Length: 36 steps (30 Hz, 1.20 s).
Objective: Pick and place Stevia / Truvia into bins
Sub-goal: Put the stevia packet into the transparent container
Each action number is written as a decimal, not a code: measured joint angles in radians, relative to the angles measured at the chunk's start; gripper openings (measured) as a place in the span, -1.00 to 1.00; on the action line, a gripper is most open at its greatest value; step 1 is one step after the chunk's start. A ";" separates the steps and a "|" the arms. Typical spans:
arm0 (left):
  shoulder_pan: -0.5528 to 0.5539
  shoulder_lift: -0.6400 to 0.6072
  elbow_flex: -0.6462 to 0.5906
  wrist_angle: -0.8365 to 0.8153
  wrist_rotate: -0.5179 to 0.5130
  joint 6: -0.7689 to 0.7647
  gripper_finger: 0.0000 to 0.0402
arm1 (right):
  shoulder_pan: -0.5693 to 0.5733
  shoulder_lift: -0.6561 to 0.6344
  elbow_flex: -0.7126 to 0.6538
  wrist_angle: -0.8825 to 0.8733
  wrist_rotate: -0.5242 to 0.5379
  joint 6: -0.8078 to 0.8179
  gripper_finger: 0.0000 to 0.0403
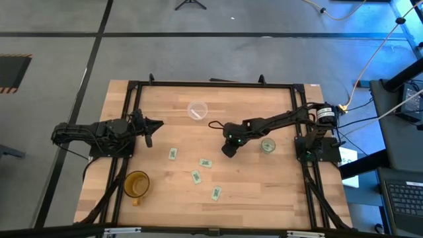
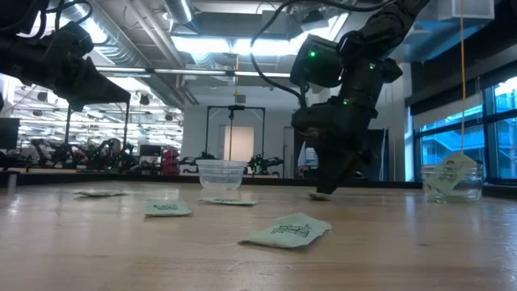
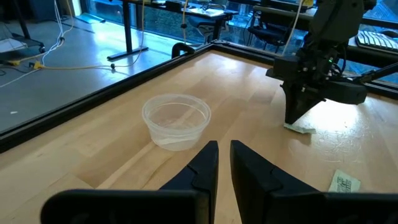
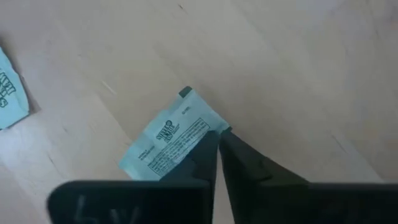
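1. High view: I count four sachets loose on the table: one [image 1: 172, 154] nearest the left arm, one [image 1: 205, 162] mid-table, one [image 1: 196, 176] just below it, one [image 1: 215, 193] closest to the front edge.
2. Fifth sachet [image 4: 174, 140] is under the right gripper [image 4: 219, 134], which is down at the table just left of the small cup [image 1: 268, 146]. Fingers are pressed together at its corner; I read it as pinched but not lifted, since it lies flat on the wood.
3. Small cup, seen in the low view [image 2: 452, 181], has at least one sachet in it. I can't tell how many.
4. Wide cup [image 1: 197, 110] at the back centre looks empty in the left wrist view [image 3: 176, 121].
5. My estimate: early on. One or so binned, one in the grip, four to go.
6. Left gripper [image 3: 224, 155] is parked above the left side of the table, aimed at the wide cup, fingers nearly closed with a thin gap, holding nothing.
7. Amber mug [image 1: 136, 184] sits front-left, apart from all the sachets. Not a bin; ignoring it.
8. Path from the gripped sachet to the small cup looks clear and short. Risk as I see it: a corner pinch on flat paper may slip. Loose sachets are well spaced, with no overlaps.
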 joint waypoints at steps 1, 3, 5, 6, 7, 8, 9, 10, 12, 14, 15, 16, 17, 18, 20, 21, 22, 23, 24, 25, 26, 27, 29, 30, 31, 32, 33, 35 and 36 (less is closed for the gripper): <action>0.000 0.000 0.000 0.000 0.000 0.000 -0.82 | 0.000 0.000 0.000 -0.002 0.000 -0.001 -0.89; 0.000 0.000 0.000 0.000 0.000 0.000 -0.82 | 0.000 0.000 0.000 -0.006 0.001 -0.004 -0.96; 0.000 0.000 0.000 0.000 0.000 0.000 -0.82 | 0.000 0.000 0.000 -0.009 0.001 -0.020 -0.97; 0.000 0.000 0.000 0.000 0.000 0.000 -0.82 | 0.000 0.000 0.000 -0.011 0.001 -0.021 -0.97; 0.000 0.000 0.000 0.000 0.000 0.000 -0.82 | 0.000 0.000 0.000 -0.012 0.000 -0.020 -0.97; 0.000 0.000 0.000 0.000 0.001 0.000 -0.82 | 0.000 0.000 0.000 -0.013 0.000 -0.020 -0.97; 0.000 0.001 0.000 0.003 0.005 -0.002 -0.82 | 0.000 0.000 0.000 -0.014 0.000 -0.021 -0.97; 0.000 0.006 0.000 0.015 0.018 -0.003 -0.82 | 0.000 0.000 0.000 -0.015 -0.001 -0.021 -0.98; 0.000 0.033 0.000 0.072 0.055 0.004 -0.83 | 0.000 0.000 0.000 -0.016 -0.001 -0.021 -0.98; 0.000 0.081 0.000 0.150 0.090 0.032 -0.84 | 0.000 0.000 0.000 -0.016 -0.002 -0.021 -0.98; 0.000 0.111 0.000 0.189 0.109 0.050 -0.85 | 0.000 0.000 0.000 -0.016 -0.003 -0.021 -0.98; 0.000 0.147 0.000 0.229 0.124 0.071 -0.86 | 0.000 0.000 0.000 -0.016 -0.006 -0.021 -0.99; 0.000 0.188 0.000 0.272 0.135 0.087 -0.87 | 0.000 0.000 0.000 -0.016 -0.008 -0.021 -0.99; 0.000 0.234 0.000 0.318 0.139 0.102 -0.88 | 0.000 0.000 0.000 -0.016 -0.009 -0.020 -0.99; 0.000 0.339 0.000 0.405 0.141 0.135 -0.91 | 0.000 0.000 0.000 -0.016 -0.010 -0.020 -0.99; 0.000 0.397 0.000 0.455 0.142 0.153 -0.93 | 0.000 0.000 0.000 -0.017 -0.011 -0.020 -0.99; 0.000 0.454 0.000 0.508 0.144 0.177 -0.96 | 0.000 0.000 0.000 -0.017 -0.013 -0.016 -0.99; 0.000 0.510 0.000 0.557 0.151 0.206 -0.98 | -0.001 0.000 0.000 -0.017 -0.013 -0.008 -0.99; 0.000 0.567 0.000 0.611 0.162 0.241 -0.99 | -0.001 0.000 0.000 -0.017 -0.015 0.002 -0.99; 0.000 0.621 0.000 0.660 0.175 0.275 -0.99 | -0.001 0.000 0.000 -0.017 -0.016 0.005 -0.99; 0.000 0.676 0.000 0.708 0.189 0.306 -0.99 | -0.001 0.000 0.000 -0.017 -0.016 0.005 -0.99; 0.000 0.728 0.000 0.758 0.194 0.327 -0.99 | -0.001 0.000 0.000 -0.017 -0.016 0.006 -0.99; 0.000 0.827 0.019 0.820 0.196 0.351 -0.99 | -0.001 0.000 0.000 -0.017 -0.017 0.010 -0.99; 0.000 0.876 0.041 0.824 0.195 0.369 -0.99 | -0.001 0.000 0.000 -0.017 -0.019 0.013 -0.99; 0.000 0.925 0.065 0.824 0.195 0.394 -0.99 | -0.001 0.000 0.000 -0.017 -0.019 0.021 -0.99; 0.000 0.975 0.091 0.824 0.196 0.426 -0.99 | -0.001 0.000 0.000 -0.016 -0.019 0.028 -0.99; 0.000 1.027 0.122 0.823 0.202 0.462 -0.99 | -0.001 0.000 0.000 -0.016 -0.020 0.028 -0.99; 0.000 1.133 0.192 0.824 0.215 0.538 -0.99 | -0.002 0.000 0.000 -0.014 -0.026 0.029 -0.99; 0.000 1.185 0.226 0.825 0.216 0.575 -0.99 | -0.003 0.000 0.000 -0.014 -0.031 0.029 -0.99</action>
